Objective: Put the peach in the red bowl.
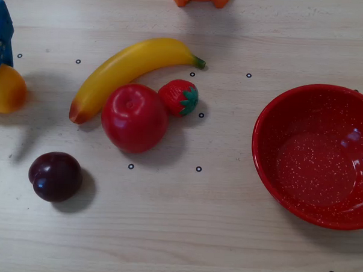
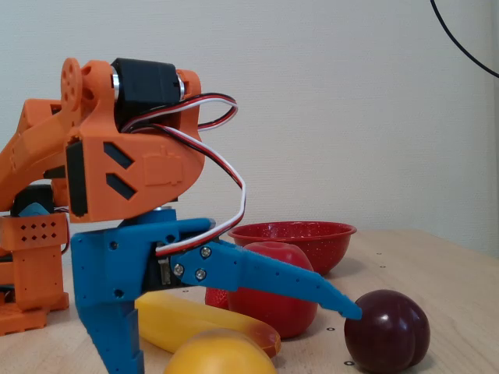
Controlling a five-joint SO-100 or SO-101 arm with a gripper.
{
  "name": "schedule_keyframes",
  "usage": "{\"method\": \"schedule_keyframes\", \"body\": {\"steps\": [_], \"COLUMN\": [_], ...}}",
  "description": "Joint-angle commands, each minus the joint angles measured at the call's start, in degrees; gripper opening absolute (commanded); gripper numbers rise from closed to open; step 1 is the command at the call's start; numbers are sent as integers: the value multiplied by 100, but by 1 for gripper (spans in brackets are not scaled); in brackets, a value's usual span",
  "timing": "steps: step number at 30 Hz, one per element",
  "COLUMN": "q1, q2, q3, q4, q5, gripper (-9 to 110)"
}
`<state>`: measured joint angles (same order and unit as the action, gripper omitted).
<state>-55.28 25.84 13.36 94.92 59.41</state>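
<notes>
We are at the reach: fingers [image 2: 242,335] spread astride the peach [image 2: 221,353], bottom centre; next, pinch and lift toward the red bowl [image 1: 316,155].

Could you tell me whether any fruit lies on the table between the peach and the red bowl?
Yes. In the overhead view the banana, the apple and the strawberry lie between the peach at the left edge and the red bowl at the right; a lifted carry would clear them.

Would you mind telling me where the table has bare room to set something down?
Bare strips: between the apple and the red bowl, and along the near edge below the plum. Crowded: banana, apple and strawberry touch.
</notes>
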Motion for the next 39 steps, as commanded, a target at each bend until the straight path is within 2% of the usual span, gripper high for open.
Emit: {"method": "schedule_keyframes", "body": {"steps": [1,18,24,39], "q1": [-290,-316,-299,-290], "q2": [325,229,237,290], "q3": [-167,18,26,132], "q4": [-176,-457,-439,-483], "q5": [158,123,149,255], "gripper": [66,65,59,53]}}
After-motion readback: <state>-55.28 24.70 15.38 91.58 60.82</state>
